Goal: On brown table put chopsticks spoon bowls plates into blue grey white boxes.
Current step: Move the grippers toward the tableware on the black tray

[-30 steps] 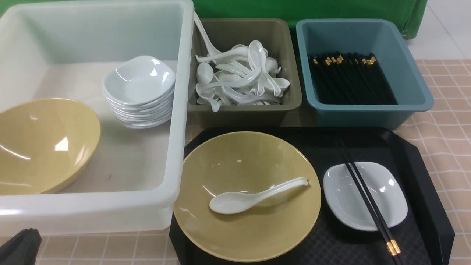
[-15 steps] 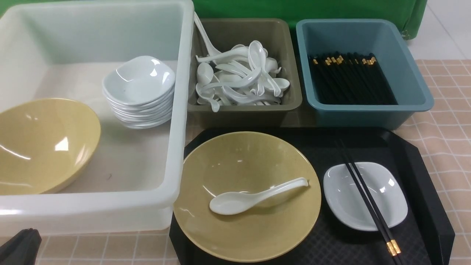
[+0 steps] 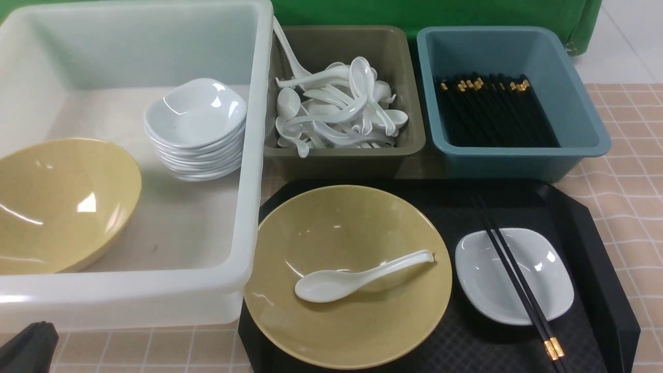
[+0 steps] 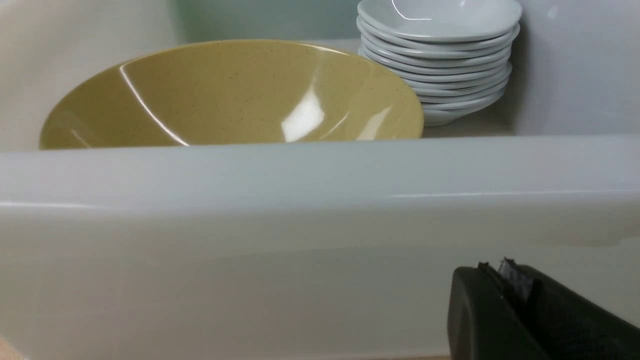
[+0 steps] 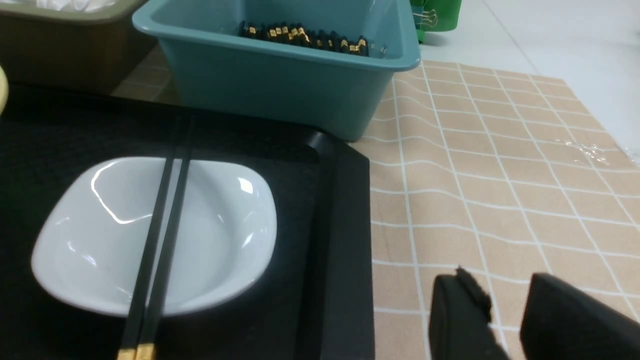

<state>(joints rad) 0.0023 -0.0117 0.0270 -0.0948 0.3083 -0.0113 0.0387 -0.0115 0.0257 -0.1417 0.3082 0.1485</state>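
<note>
On the black tray, a yellow bowl (image 3: 331, 228) holds a white spoon (image 3: 357, 277). Beside it, two black chopsticks (image 3: 518, 280) lie across a white plate (image 3: 544, 269). The white box (image 3: 248, 155) contains another yellow bowl (image 3: 62, 202) and stacked plates (image 3: 197, 129). Spoons fill the grey box (image 3: 342, 155); chopsticks lie in the blue box (image 3: 513, 155). My left gripper (image 4: 495, 265) is shut and empty, low against the white box's near wall (image 4: 300, 225). My right gripper (image 5: 502, 280) is open and empty over the brown table (image 5: 500, 175), right of the plate (image 5: 225, 230).
The black tray (image 3: 595, 248) has a raised rim (image 5: 345, 225) between my right gripper and the plate. The grey and blue boxes stand side by side behind the tray. A green cloth (image 3: 414, 13) hangs at the back.
</note>
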